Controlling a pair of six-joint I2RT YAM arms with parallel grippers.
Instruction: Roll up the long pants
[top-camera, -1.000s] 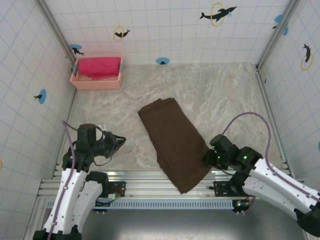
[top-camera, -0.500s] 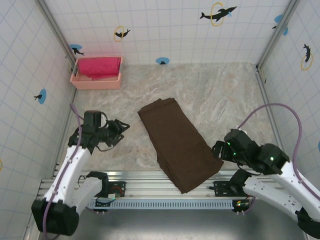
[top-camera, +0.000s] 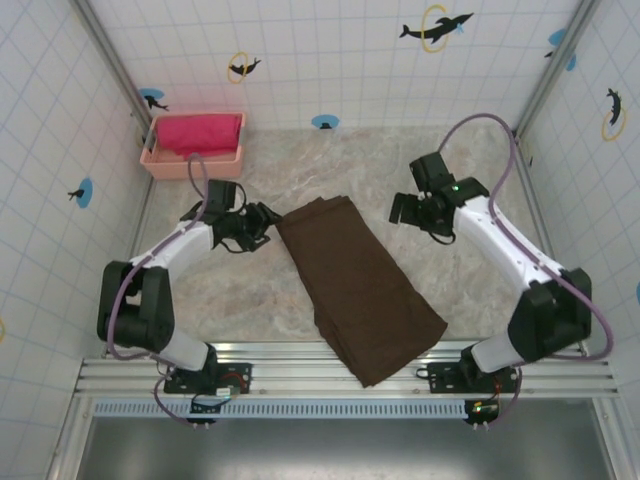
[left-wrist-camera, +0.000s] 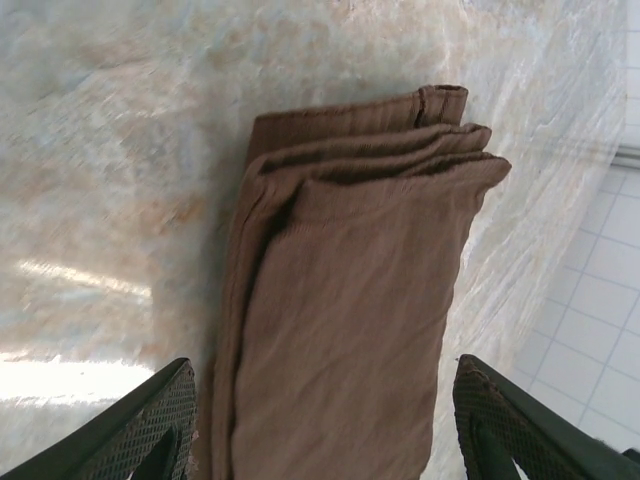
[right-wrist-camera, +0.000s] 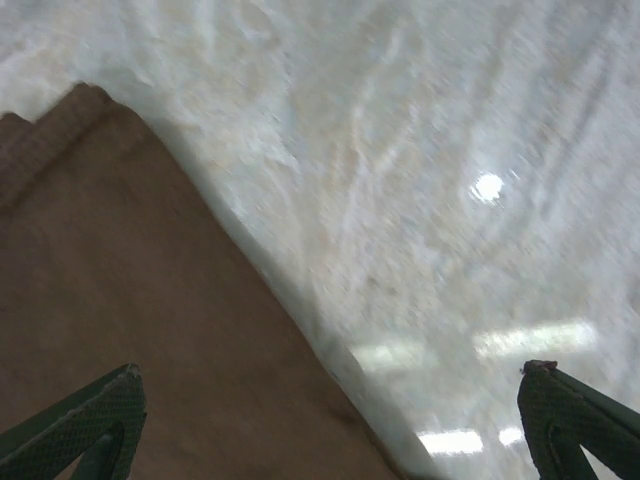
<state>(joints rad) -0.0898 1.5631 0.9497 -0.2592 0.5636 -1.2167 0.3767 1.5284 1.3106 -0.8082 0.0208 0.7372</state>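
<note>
The tiled walls (top-camera: 330, 60) have little dolphin stickers (top-camera: 436, 26) on them, some with yellow rings and some on blue dots.

The pants (top-camera: 355, 285) are dark brown, soft and plain. They are folded into one long strip that lies flat on the counter (top-camera: 460, 170). The strip sits on a slant. Its far end is near the middle of the counter and leans to the left. Its near end leans to the right and sticks out over the counter's front edge, onto the metal rail (top-camera: 270, 352). From the left wrist, the far end of the pants (left-wrist-camera: 350, 300) shows a few layers stacked like steps, with a stitched hem on the one at the back.

There is bare counter on both sides of the pants and behind them. A pink tray (top-camera: 190, 166) sits in the far left corner, well away from the pants, with a pink cloth (top-camera: 198, 132) inside.

The left arm (top-camera: 180, 240) reaches in next to the far left corner of the pants. The left fingers (left-wrist-camera: 150, 420) are apart, up in the air beside the strip, and hold nothing. The right arm (top-camera: 490, 230) reaches in over bare counter, beside the far right corner. The right fingers (right-wrist-camera: 85, 425) are spread wide, above the edge of the pants (right-wrist-camera: 130, 300), and hold nothing.
</note>
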